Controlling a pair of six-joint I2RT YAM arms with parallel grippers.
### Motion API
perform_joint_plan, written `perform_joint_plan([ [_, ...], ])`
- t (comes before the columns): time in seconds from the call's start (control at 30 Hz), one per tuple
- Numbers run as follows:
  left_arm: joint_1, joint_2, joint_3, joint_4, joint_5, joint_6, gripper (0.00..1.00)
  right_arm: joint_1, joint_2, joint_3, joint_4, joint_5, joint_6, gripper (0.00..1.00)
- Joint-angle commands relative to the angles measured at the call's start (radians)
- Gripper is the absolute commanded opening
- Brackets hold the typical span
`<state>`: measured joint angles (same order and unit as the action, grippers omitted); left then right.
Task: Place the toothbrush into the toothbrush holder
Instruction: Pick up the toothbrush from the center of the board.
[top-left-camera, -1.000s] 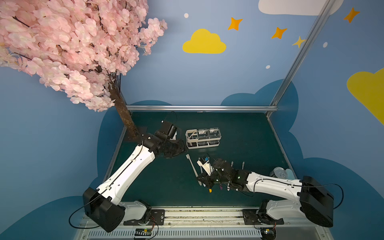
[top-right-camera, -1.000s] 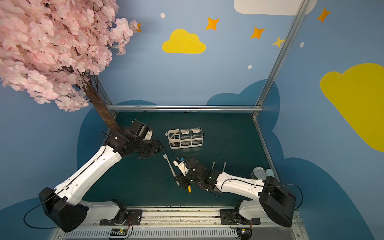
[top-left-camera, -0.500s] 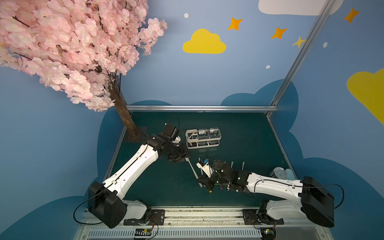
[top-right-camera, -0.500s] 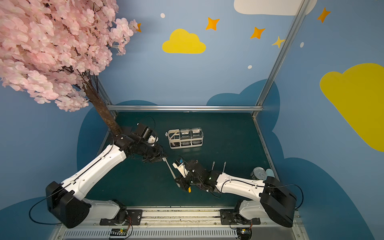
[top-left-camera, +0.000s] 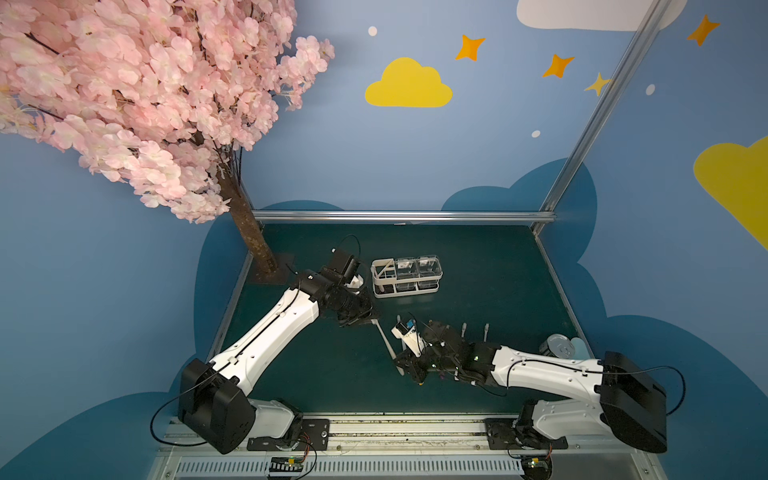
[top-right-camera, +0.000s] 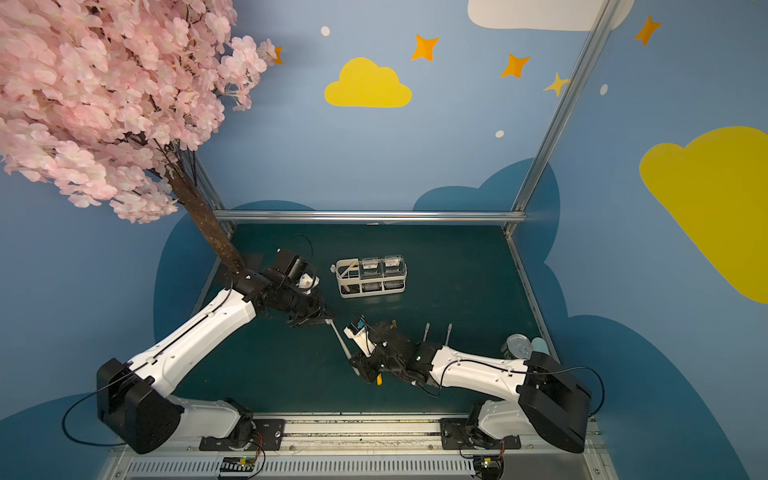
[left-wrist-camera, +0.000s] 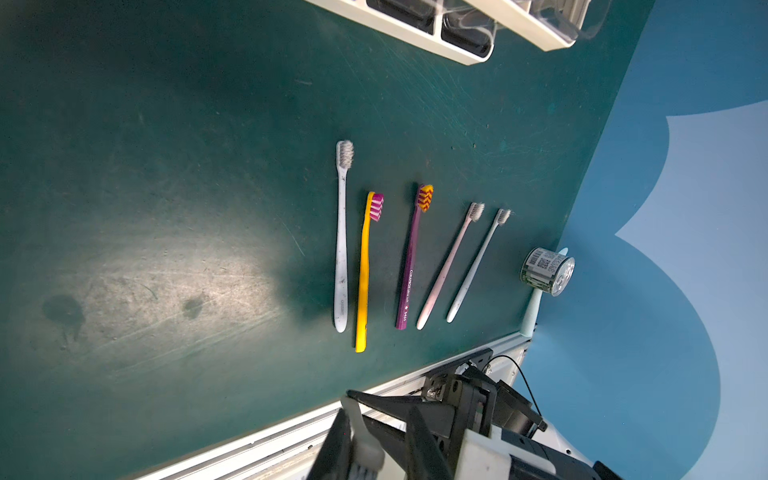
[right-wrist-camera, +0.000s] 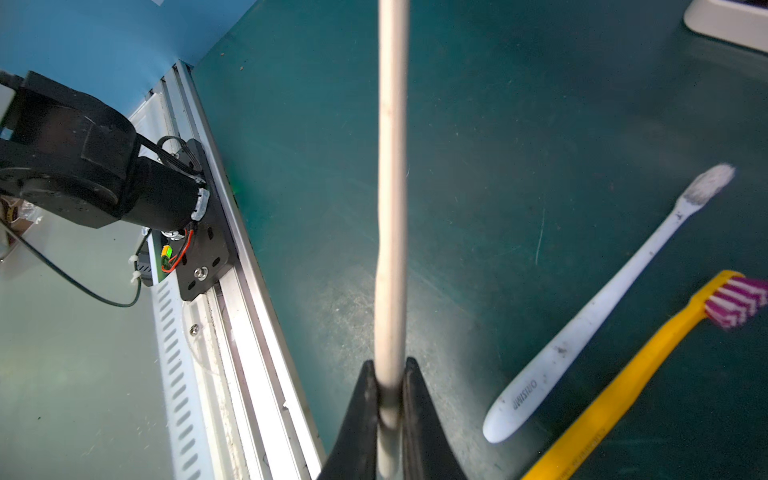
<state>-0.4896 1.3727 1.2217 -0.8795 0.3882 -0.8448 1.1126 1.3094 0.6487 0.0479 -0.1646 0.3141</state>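
Observation:
A cream toothbrush (top-left-camera: 384, 343) (top-right-camera: 340, 345) hangs slanted above the green mat between my two grippers. My right gripper (top-left-camera: 409, 365) (right-wrist-camera: 390, 368) is shut on its handle end, and the shaft (right-wrist-camera: 390, 208) runs straight out from the jaws. My left gripper (top-left-camera: 368, 322) (left-wrist-camera: 374, 415) has the brush head (left-wrist-camera: 363, 436) between its fingers, resting against one of them; I cannot make out whether the other finger touches it. The white wire toothbrush holder (top-left-camera: 380, 266) (top-right-camera: 345, 268) stands behind them on the mat, apart from both grippers.
Several other toothbrushes lie in a row on the mat under the right arm: white (left-wrist-camera: 340, 249), yellow (left-wrist-camera: 363, 270), purple (left-wrist-camera: 409, 266), then two pale ones. A small tin can (top-left-camera: 557, 345) sits at the right edge. A tree trunk (top-left-camera: 249, 232) rises at the back left.
My left arm has swung in towards the raised toothbrush, and its jaws have narrowed around the brush head. The right gripper has kept its hold and place.

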Motion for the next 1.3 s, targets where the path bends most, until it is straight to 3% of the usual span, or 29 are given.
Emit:
perform_joint_plan([
  [0.0,0.008,0.002,-0.01,0.001,0.014,0.01,0.23,0.01,0.01,0.019,0.01,0.019,-0.002,0.0],
  [0.97,0.026,0.018,-0.023,0.019,0.066,0.012,0.02,0.014,-0.036,0.005,0.014,0.05,0.012,0.0],
  [1.17,0.028,0.031,0.003,-0.011,0.021,0.051,0.02,0.012,-0.072,-0.004,-0.005,0.076,0.012,0.34],
  [1.27,0.029,0.04,0.025,-0.029,-0.024,0.088,0.02,0.012,-0.094,-0.008,-0.025,0.09,0.01,0.38],
])
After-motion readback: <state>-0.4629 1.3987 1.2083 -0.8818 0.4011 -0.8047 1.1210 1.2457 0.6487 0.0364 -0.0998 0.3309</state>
